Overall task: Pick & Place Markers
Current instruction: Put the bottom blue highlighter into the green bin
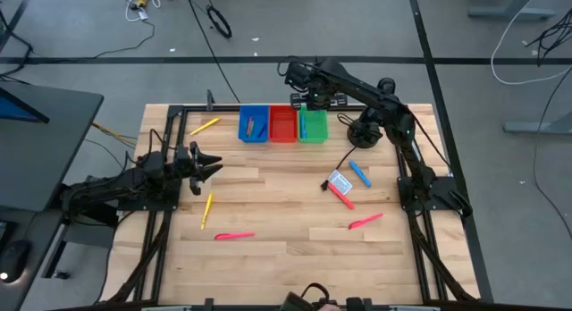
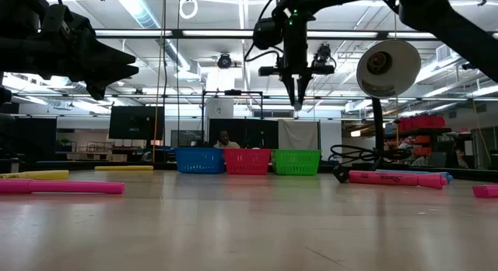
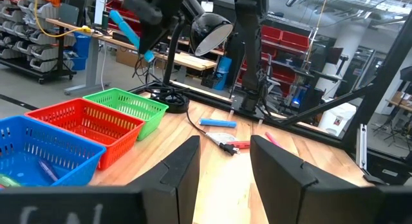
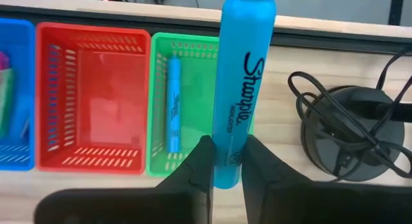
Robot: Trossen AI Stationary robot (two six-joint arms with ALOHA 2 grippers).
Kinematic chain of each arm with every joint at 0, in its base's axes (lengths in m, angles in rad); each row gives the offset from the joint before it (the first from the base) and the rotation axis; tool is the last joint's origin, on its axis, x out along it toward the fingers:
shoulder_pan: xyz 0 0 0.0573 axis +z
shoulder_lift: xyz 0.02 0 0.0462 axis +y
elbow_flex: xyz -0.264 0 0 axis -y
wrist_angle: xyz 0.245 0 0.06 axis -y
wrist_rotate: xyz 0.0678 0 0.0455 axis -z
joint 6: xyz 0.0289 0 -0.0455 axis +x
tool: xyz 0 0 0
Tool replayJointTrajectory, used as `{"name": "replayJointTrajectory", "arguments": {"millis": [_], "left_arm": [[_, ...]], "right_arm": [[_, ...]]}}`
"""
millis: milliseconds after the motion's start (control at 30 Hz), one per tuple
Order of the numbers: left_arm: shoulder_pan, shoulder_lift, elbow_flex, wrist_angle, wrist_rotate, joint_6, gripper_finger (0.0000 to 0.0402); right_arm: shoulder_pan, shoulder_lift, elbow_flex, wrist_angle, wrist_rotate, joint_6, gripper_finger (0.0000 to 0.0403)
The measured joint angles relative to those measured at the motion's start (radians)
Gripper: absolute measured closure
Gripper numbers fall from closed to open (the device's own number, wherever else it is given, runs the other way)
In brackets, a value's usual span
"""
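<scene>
Overhead, right gripper (image 4: 223,161) hangs above the green bin (image 1: 313,125) at the bench's far edge, jaws closed tight on a blue marker (image 4: 243,82); a second blue marker (image 4: 173,103) already lies inside that bin. Red bin (image 1: 282,124) and blue bin (image 1: 253,123) sit beside it in a row. Left gripper (image 1: 211,163) waits near the bench's left edge, jaws partly apart, holding nothing. Other markers lie scattered: yellow marker (image 1: 207,208) and pink marker (image 1: 234,236) toward the near-left, more near the right edge beside a small card (image 1: 339,181).
</scene>
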Motion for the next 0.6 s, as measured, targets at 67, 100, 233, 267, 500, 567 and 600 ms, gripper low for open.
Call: {"name": "replayJointTrajectory", "arguments": {"millis": [67,100,233,267,500,567,600], "left_arm": [[0.0,0.0,0.0,0.0,0.0,0.0,0.0259],[0.0,0.0,0.0,0.0,0.0,0.0,0.0259],[0.0,0.0,0.0,0.0,0.0,0.0,0.0259],[0.0,0.0,0.0,0.0,0.0,0.0,0.0259],[0.0,0.0,0.0,0.0,0.0,0.001,0.0259],[0.0,0.0,0.0,0.0,0.0,0.002,0.0259],[0.0,0.0,0.0,0.0,0.0,0.002,0.0259]], "right_arm": [[0.0,0.015,0.0,0.001,0.0,0.01,0.0367],[0.0,0.022,0.0,0.001,0.0,0.013,0.0367],[0.02,0.048,0.0,0.002,0.01,0.026,0.0367],[0.024,0.055,0.0,0.001,0.012,0.027,0.0367],[0.028,0.095,-0.019,0.012,0.026,0.045,0.0367],[0.028,0.096,-0.05,0.018,0.017,0.055,0.0367],[0.029,0.095,-0.068,0.026,0.004,0.056,0.0367]]}}
